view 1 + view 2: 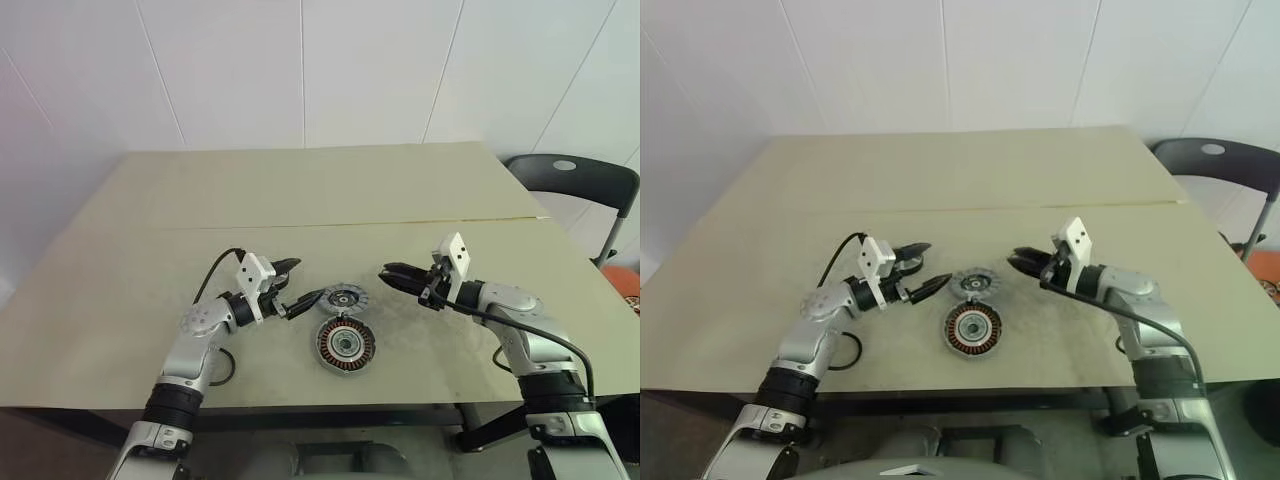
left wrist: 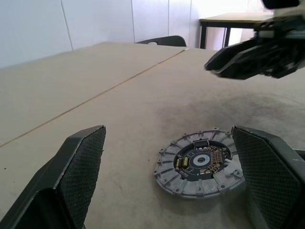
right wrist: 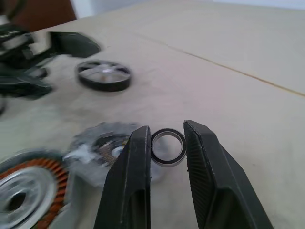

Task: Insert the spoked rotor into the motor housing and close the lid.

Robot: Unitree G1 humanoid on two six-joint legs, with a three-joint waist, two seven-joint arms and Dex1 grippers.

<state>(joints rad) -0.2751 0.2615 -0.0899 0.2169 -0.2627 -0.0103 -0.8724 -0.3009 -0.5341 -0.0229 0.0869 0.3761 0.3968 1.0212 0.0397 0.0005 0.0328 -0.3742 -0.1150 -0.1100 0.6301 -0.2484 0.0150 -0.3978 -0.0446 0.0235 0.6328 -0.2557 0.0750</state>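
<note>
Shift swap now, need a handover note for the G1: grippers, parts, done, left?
Left gripper: open, empty, next to the lid.
Right gripper: shut on a small black ring, above the table.
Motor housing: on the table nearest the robot, windings exposed. Lid just behind it, circuit side up. Spoked rotor lies by the left gripper.
Done: nothing inserted.
Left: rotor into housing, then lid on.

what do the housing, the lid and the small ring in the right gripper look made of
Motor housing: likely metal, silver hub, coppery-brown ring that looks like wire windings. Lid: matte grey, probably cast metal, ribbed rim. Small ring in the right gripper: dark rim, possibly steel or rubber.
</note>
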